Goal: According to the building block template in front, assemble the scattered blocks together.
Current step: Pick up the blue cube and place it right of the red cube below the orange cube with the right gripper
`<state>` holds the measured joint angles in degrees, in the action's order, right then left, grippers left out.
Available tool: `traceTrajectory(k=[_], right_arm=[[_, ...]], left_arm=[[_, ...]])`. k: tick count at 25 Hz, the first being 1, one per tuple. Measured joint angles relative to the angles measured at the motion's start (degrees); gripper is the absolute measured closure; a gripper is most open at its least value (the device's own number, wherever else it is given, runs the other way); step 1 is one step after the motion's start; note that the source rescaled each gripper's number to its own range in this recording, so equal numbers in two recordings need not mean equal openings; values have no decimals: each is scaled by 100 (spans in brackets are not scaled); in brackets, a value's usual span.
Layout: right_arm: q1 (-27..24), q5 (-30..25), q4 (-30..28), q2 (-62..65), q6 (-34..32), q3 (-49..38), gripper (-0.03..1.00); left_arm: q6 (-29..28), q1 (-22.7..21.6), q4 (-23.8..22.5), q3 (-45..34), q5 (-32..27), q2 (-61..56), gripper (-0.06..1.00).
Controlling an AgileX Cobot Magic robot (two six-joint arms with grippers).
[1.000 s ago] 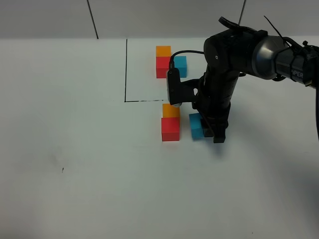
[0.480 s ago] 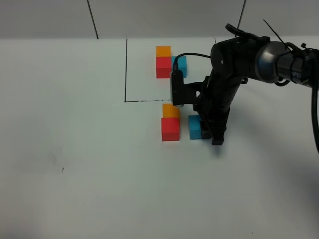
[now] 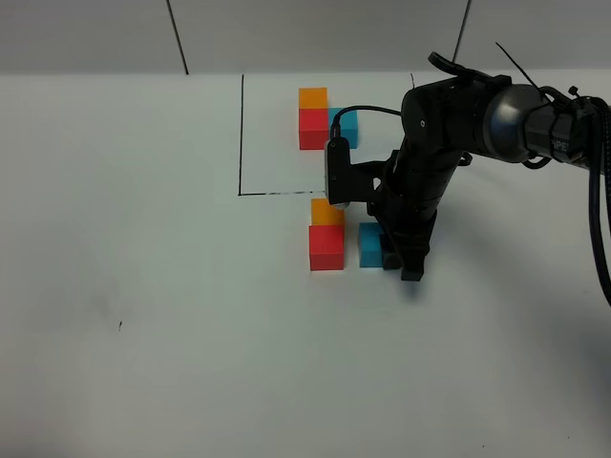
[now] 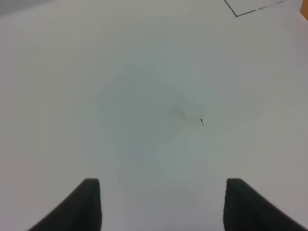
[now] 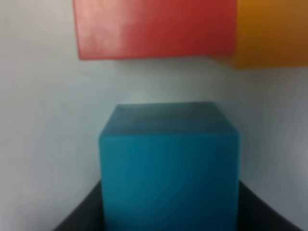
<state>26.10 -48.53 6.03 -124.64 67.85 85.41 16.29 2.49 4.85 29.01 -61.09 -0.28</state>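
I take the loose red cube as my marker: a matte block with flat faces and crisp edges, sitting on the smooth white worktop. An orange cube of the same size and dull finish touches its far side.

Just to the right of the red cube is the teal-blue cube, with a narrow strip of bare worktop between the two. The right fingers, blunt and dull black, are closed on it. In the right wrist view their dark edges press against both lower flanks of the cube. It is not lifted clear of the surface. The right arm above it has a rounded, slightly glossy black casing.

Beyond the red cube, past a thin drawn black line, lies the building block template. It is a tight L of orange, red and teal-blue cubes, all touching.

The left fingers show only in their own wrist view, as two dark, round-shouldered tips standing apart with nothing between them. They hang over plain worktop marked by one tiny dark speck.
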Motion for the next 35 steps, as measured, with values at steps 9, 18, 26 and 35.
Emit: traceTrajectory(k=[9, 18, 26, 35], right_arm=[[150, 125, -17, 0, -20, 0, 96], [150, 125, -38, 0, -112, 0, 96], [150, 130, -38, 0, -117, 0, 96], [150, 182, -38, 0, -123, 0, 96]], left_arm=[[0, 0, 0, 0, 0, 0, 68], [0, 0, 0, 0, 0, 0, 68], [0, 0, 0, 0, 0, 0, 68], [0, 0, 0, 0, 0, 0, 68]])
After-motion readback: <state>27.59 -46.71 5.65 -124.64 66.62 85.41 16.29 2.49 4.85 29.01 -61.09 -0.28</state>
